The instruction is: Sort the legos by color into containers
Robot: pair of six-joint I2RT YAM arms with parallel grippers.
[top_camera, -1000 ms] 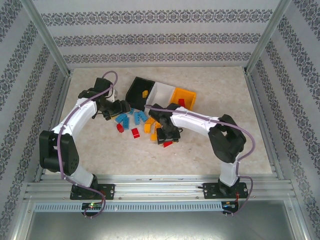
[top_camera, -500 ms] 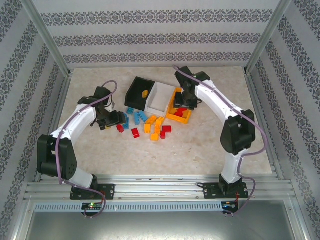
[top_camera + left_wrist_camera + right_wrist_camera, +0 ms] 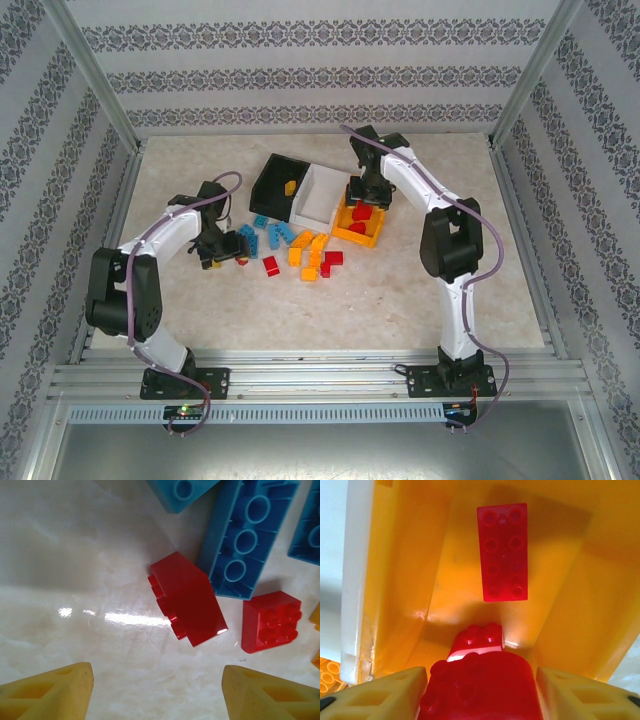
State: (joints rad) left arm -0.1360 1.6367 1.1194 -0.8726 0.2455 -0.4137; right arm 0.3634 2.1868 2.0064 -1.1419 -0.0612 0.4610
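At left, our left gripper (image 3: 228, 247) hangs low over the table (image 3: 200, 320), jaws parted and nothing between them. We judge it is lined up on a red sloped brick (image 3: 187, 597) lying just ahead of its fingertips (image 3: 55, 690). That brick sits just beside a long blue brick (image 3: 247, 535) and near a second red brick (image 3: 270, 620). The loose legos (image 3: 305, 255), red, blue and orange-yellow mixed, lie scattered in front of the bins.

Behind them the black bin (image 3: 268, 178) holds one orange-yellow brick (image 3: 289, 186). We make out no brick in the white bin (image 3: 322, 195). A flat red brick (image 3: 502, 552) lies on the floor of the orange bin (image 3: 362, 238).

At right, our right gripper (image 3: 361, 200) reaches down into that orange bin with a chunky red brick (image 3: 480, 690) between its fingers. We cannot tell whether it is clamped or let go. Red, we gather, belongs here.
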